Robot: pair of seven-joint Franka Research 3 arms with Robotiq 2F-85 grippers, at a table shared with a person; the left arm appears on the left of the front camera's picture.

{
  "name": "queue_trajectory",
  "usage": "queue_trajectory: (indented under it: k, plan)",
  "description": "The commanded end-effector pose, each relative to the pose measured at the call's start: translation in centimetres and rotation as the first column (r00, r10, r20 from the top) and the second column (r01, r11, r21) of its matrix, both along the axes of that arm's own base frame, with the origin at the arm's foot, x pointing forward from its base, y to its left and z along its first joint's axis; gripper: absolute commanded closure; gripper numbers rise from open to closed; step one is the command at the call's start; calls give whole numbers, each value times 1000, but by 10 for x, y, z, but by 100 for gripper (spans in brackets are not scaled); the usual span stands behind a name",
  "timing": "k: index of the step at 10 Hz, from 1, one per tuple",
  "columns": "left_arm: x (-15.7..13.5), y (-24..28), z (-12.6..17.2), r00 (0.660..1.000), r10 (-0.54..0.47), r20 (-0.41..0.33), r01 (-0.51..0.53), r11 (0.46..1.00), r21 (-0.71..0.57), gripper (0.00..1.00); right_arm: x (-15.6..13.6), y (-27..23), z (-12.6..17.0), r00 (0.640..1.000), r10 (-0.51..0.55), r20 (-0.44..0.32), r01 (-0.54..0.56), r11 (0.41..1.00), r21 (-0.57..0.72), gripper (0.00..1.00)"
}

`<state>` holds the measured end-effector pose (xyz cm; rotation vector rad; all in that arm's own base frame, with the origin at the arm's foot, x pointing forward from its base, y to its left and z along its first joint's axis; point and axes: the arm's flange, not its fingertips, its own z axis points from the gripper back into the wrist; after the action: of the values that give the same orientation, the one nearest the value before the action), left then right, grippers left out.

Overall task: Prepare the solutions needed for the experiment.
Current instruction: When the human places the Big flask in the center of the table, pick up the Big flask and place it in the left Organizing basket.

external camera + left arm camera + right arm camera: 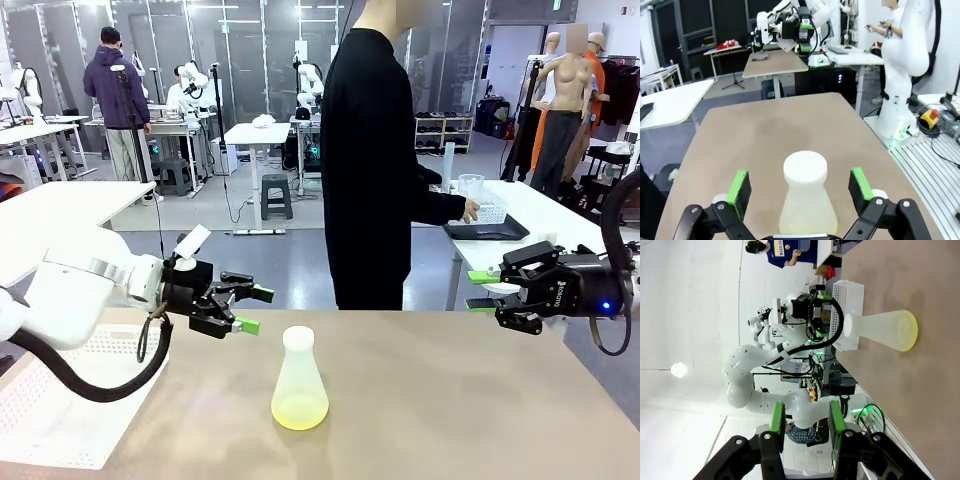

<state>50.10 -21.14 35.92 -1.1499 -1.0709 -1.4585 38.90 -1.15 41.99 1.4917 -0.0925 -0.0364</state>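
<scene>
you are looking across a brown tabletop (450,400) with a person in black (375,160) standing at its far side, turned toward a side table, one hand reaching at a clear container there. a white perforated tray (60,390) is lying at the tabletop's left edge.

the left arm is coming in from the left, its left gripper (255,309) hanging well above the tabletop with the jaws spread wide, holding nothing. in the left wrist view the flask (806,197) is sitting between the green pads (738,187), apart from both.

the right gripper (483,291) is hovering off the right end of the tabletop, well apart from the flask; its jaws are standing partly apart with nothing between them, as the right wrist view is showing (807,422).

the translucent conical flask (299,380) with a white cap is standing upright near the middle of the tabletop. the solutions (299,410) are sitting as a shallow yellow-green layer in its base.
</scene>
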Motion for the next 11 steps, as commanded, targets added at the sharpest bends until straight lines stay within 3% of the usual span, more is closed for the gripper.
queue_trajectory:
  k: [1,4,8,11]
  plan:
    - [18,-7,-9,999,-50,-1,50,993,-103,0,-1,0,0,1000,2,17,-2,1000,4,54]
    - [24,-26,-29,993,-112,-24,109,990,-87,0,-1,0,0,1000,2,17,-2,1000,4,54]
    - [11,-24,-49,994,-98,-47,94,992,-79,0,-1,0,0,1000,2,17,-2,1000,4,54]
    - [19,-25,-59,994,-106,-38,102,991,-90,0,-1,0,0,1000,2,17,-2,1000,4,54]
